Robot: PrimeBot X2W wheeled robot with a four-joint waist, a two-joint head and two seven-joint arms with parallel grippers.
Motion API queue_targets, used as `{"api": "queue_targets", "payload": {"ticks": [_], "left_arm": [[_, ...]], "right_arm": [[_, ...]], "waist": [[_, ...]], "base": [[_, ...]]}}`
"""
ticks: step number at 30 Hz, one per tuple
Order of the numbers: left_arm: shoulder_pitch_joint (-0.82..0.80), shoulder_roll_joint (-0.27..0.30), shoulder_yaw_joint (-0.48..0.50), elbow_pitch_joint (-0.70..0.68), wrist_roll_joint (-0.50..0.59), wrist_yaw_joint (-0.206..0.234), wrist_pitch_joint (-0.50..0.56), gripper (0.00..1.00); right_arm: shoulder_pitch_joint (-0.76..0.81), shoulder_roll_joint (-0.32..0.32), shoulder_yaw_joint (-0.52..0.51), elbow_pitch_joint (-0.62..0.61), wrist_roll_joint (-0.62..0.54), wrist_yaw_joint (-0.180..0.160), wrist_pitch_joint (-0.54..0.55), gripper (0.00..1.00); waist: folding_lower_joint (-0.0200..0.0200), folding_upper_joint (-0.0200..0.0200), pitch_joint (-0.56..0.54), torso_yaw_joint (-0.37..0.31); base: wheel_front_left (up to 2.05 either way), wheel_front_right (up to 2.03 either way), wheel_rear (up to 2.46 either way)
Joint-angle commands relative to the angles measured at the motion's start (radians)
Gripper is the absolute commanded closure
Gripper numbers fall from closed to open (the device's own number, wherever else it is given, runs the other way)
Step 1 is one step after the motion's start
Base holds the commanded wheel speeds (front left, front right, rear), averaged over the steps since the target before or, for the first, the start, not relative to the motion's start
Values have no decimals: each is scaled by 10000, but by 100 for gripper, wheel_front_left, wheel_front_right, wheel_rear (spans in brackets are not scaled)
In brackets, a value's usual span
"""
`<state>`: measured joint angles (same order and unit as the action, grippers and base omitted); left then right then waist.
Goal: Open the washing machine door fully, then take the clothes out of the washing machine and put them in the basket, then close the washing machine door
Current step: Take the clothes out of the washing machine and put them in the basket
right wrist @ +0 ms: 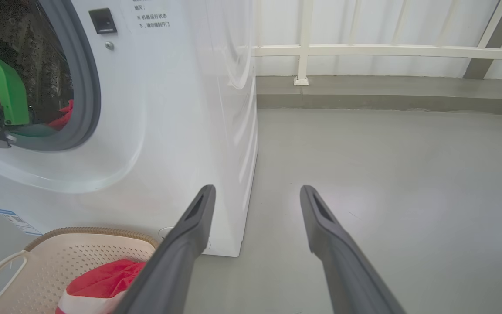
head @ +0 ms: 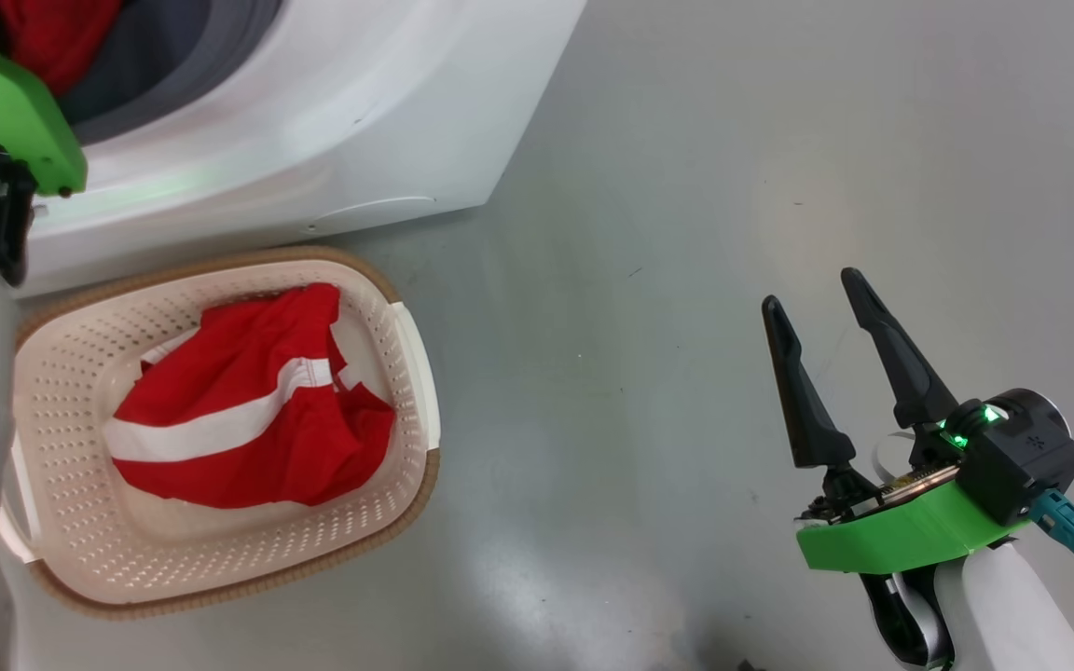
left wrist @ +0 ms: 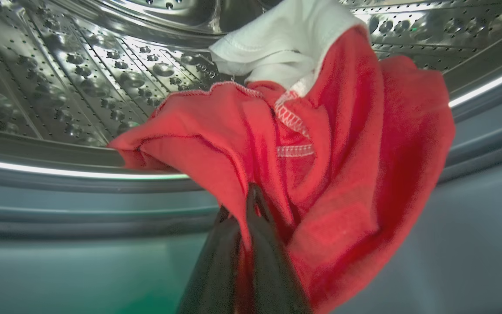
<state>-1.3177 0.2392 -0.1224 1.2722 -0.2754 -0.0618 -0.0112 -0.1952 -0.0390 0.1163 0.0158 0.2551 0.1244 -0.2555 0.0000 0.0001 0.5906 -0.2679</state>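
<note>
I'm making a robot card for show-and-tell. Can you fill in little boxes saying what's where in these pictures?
left gripper: shut on a red garment inside the steel drum
right gripper: open, empty, over the grey floor
basket: on the floor in front of the washing machine
in basket: one striped garment, red and white
next, probably: lift the held garment into the basket
</note>
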Motion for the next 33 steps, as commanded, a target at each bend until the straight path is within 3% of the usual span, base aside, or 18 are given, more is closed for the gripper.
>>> {"api": "queue_targets", "payload": {"ticks": [1,20,26,33], "left_arm": [[-111,415,35,-278,38,-27,-181,100],[685,350,-523,-1358,249,-186,-2391,100],[1491,315,-477,-2484,237,31,-2496,100],[2976,307,-298,-4767,300,327,-2503,100]], "right_arm": [[-113,-112,211,-189,61,63,-63,0],[-63,-112,130,-97,-71,63,-63,0],[62,-112,42,-97,-153,63,-63,0],[196,-112,-21,-102,-218,63,-63,0]], "waist": [[0,-1,-10,41],[0,-1,-506,563],[0,-1,-778,748],[0,-1,-1158,936]], "base": [[0,0,0],[0,0,0],[0,0,0],[0,0,0]]}}
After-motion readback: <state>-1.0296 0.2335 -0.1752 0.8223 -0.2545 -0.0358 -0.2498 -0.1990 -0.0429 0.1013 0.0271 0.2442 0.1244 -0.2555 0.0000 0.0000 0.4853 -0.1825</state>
